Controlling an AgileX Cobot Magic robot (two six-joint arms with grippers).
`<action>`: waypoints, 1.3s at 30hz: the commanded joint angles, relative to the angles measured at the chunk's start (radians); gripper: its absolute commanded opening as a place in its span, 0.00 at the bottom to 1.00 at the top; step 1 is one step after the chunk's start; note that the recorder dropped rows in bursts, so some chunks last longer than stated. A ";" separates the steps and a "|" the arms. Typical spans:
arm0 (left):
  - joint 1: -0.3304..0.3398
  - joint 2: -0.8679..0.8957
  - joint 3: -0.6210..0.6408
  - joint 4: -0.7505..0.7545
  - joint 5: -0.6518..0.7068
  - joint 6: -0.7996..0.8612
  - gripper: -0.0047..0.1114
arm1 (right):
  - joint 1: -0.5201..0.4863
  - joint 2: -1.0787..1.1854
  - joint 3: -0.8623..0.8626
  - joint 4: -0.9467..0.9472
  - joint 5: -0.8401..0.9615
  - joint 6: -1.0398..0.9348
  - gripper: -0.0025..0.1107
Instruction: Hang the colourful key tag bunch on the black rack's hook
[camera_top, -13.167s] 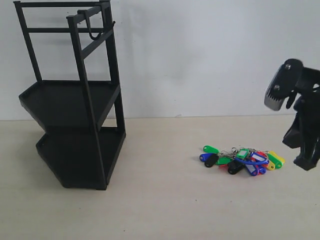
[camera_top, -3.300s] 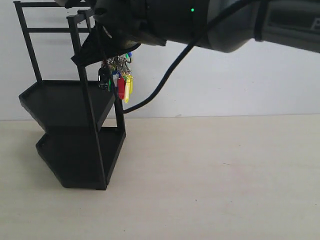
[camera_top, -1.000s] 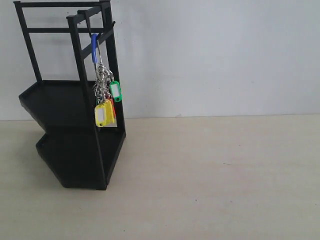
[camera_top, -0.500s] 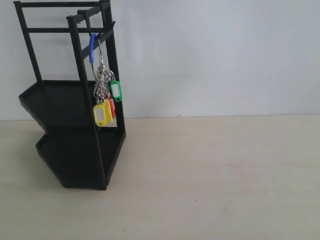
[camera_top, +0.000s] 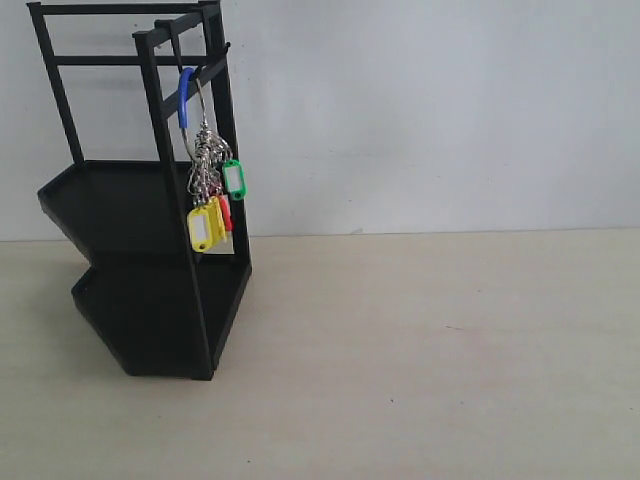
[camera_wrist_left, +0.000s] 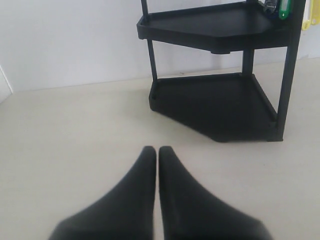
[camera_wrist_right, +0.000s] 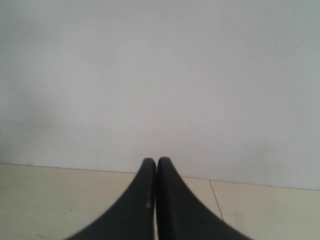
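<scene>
The colourful key tag bunch (camera_top: 211, 196) hangs by its blue-sleeved wire ring from the hook (camera_top: 184, 60) on the top bar of the black rack (camera_top: 140, 230), which stands at the left of the exterior view. Yellow, green and red tags dangle beside the rack's front post. No arm appears in the exterior view. In the left wrist view my left gripper (camera_wrist_left: 157, 150) is shut and empty, some way in front of the rack (camera_wrist_left: 215, 100); a few tags (camera_wrist_left: 284, 7) peek in at the frame's edge. My right gripper (camera_wrist_right: 157, 161) is shut and empty, facing a bare wall.
The rack stands on a pale wooden tabletop (camera_top: 420, 350) with a white wall (camera_top: 430, 110) behind it. A seam line crosses the surface (camera_wrist_right: 216, 200) in the right wrist view.
The right arm has hung the bunch on the hook, let go and left the exterior view. Over the last second the hanging tags only sway slightly.
</scene>
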 joint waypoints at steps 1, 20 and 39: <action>-0.001 -0.002 -0.001 -0.003 -0.006 -0.001 0.08 | -0.010 -0.005 0.001 0.004 -0.002 0.002 0.02; -0.001 -0.002 -0.001 -0.003 -0.006 -0.001 0.08 | -0.538 -0.198 0.001 -0.055 -0.002 0.002 0.02; -0.001 -0.002 -0.001 -0.003 -0.006 -0.001 0.08 | -0.699 -0.412 0.470 0.164 -0.756 0.364 0.02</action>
